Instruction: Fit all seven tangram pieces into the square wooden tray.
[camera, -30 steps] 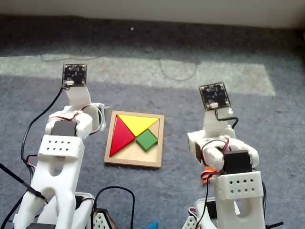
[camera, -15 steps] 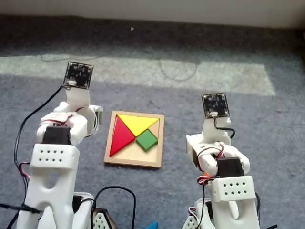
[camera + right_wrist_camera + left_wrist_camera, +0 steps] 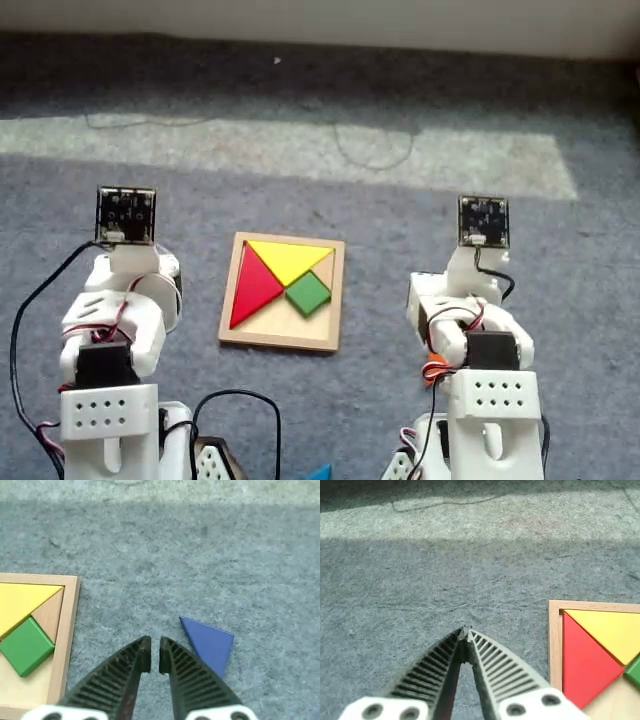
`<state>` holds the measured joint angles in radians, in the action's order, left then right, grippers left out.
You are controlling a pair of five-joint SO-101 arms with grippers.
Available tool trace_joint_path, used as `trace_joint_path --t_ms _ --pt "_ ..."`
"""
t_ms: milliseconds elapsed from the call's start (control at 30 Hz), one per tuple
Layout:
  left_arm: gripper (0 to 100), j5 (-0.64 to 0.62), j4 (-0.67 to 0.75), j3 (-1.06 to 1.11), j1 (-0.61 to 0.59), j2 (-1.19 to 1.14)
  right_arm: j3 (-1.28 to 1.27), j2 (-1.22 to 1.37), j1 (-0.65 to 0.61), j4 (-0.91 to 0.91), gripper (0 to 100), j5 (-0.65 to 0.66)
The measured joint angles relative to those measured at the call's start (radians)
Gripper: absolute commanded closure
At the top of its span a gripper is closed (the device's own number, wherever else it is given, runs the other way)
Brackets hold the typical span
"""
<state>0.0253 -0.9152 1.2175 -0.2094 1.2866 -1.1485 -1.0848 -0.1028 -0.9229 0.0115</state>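
Note:
The square wooden tray (image 3: 331, 300) lies on the grey carpet between the two arms. In it sit a red triangle (image 3: 254, 286), a yellow triangle (image 3: 290, 260) and a green square (image 3: 308, 293); the rest of its floor is bare wood. My left gripper (image 3: 466, 631) hovers shut and empty over carpet beside the tray's rim (image 3: 553, 640), with the red triangle (image 3: 584, 665) just inside it. My right gripper (image 3: 152, 651) is shut with a thin slit at the tips and holds nothing. A blue triangle (image 3: 210, 641) lies on the carpet close beside its fingertips.
Thin cables (image 3: 370, 150) trail over the sunlit strip of carpet at the back. A black cable (image 3: 240, 400) loops by the left arm's base. A small blue tip (image 3: 320, 471) peeks in at the near edge. Open carpet surrounds the tray.
Only the left arm has drawn back toward its base. The left one swung away from the tray's corner to the left, and the right one shifted slightly to the right.

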Motion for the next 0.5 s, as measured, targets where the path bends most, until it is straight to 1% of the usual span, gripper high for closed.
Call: trace_joint_path --t_ms 200,400,500 --pt "99 0.0 0.0 0.183 0.0 0.187 0.0 0.0 0.003 0.0 95.7 0.0" --pt "99 0.0 0.0 0.376 0.0 0.437 0.0 0.0 0.008 0.0 95.7 0.0" --pt "99 0.038 -0.002 0.446 0.0 0.514 0.0 0.0 0.006 0.0 95.7 0.0"
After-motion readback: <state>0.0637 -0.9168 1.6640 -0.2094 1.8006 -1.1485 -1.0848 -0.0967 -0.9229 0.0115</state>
